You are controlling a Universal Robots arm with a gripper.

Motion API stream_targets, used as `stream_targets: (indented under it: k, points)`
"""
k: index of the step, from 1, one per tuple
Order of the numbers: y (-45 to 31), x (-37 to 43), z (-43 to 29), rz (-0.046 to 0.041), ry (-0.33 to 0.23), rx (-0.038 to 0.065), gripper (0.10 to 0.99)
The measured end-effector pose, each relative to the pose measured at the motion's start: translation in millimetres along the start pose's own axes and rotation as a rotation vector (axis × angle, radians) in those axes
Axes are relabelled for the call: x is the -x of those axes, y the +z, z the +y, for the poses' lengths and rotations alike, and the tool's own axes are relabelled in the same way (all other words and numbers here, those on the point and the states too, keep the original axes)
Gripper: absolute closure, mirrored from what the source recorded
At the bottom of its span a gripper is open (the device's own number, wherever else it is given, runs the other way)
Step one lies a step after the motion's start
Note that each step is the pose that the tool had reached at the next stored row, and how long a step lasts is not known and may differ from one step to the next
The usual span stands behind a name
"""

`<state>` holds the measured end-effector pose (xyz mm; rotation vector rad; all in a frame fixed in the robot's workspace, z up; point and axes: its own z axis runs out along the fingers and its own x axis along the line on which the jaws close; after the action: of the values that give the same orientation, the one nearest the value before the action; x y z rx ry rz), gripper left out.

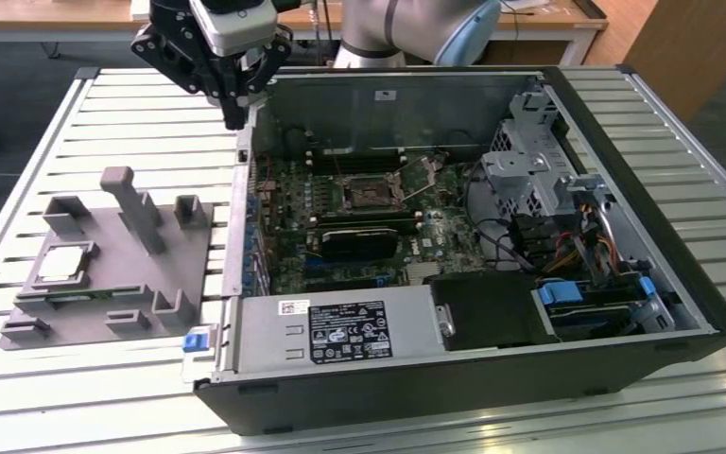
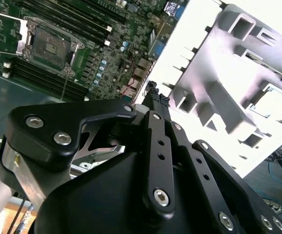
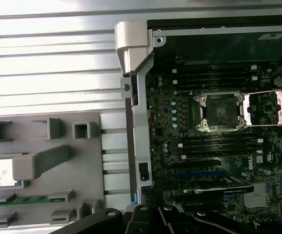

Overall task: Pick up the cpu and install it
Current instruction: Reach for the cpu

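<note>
Open computer case (image 1: 703, 312) and grey tray (image 1: 111, 255) on a slatted bench (image 1: 136, 123). The tool (image 1: 233, 118) is held above the case's rear corner, its fingers drawn together on nothing. The cpu (image 1: 63, 264) is seated flat in a tray recess, well apart from the tool. The bare socket (image 1: 370, 196) is shown with its frame swung open. The cpu is judged light, stiff and thin, with a smooth lid likely to slip and a delicate underside; opposite edges are best gripped. In the first wrist view the cpu (image 3: 4, 173) is washed white and partly overlapped by a peg. Its orientation mark cannot be made out.
</note>
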<state>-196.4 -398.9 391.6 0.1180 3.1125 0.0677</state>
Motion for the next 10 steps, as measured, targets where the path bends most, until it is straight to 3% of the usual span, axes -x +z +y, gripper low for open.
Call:
stream_targets:
  k: [10]
  points:
    - [0.1, -2.4, -0.2, 0.0, 0.0, 0.0, 0.98]
